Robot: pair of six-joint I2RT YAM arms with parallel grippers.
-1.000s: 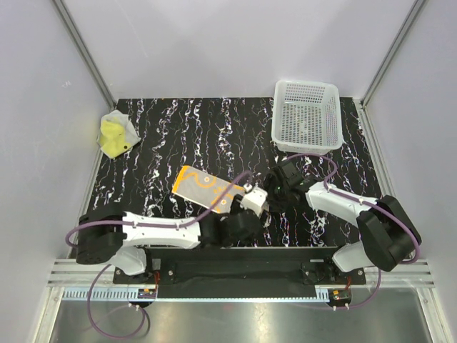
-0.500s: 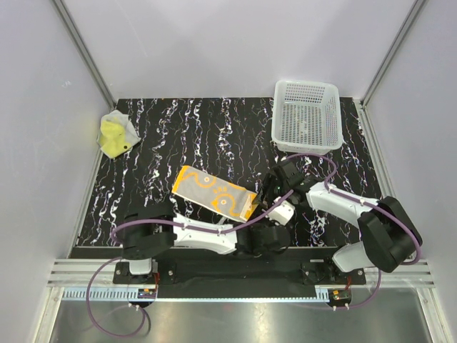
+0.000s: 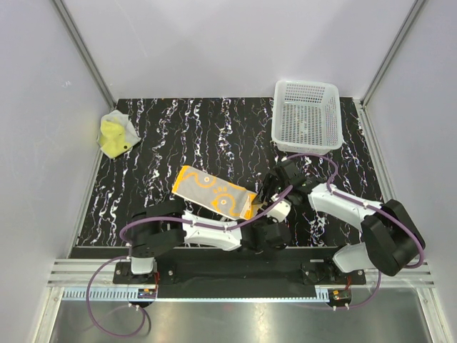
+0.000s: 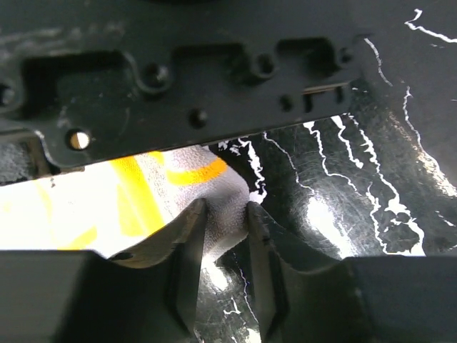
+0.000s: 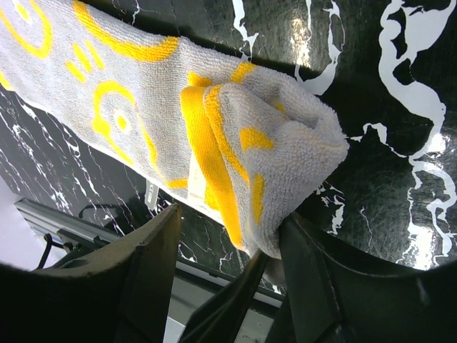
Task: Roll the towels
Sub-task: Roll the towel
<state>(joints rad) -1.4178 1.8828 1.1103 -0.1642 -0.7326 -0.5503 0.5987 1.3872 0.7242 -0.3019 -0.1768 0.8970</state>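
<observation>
Left gripper (image 4: 223,211) pinching a corner of the orange towel (image 3: 207,189).
Right gripper (image 5: 228,218) stands wide astride its folded end; grip cannot be told. Towel lies midway along the table (image 3: 178,136) near edge.

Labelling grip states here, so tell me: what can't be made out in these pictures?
Top view: how the left gripper and right gripper meet the orange towel, hidden under their wrists.
Left wrist view: most of the towel, glare-washed and covered by the gripper body.
Right wrist view: the towel's flat end, cut by the top-left edge.
Yellow towel: too small top-down to read its folds.
</observation>
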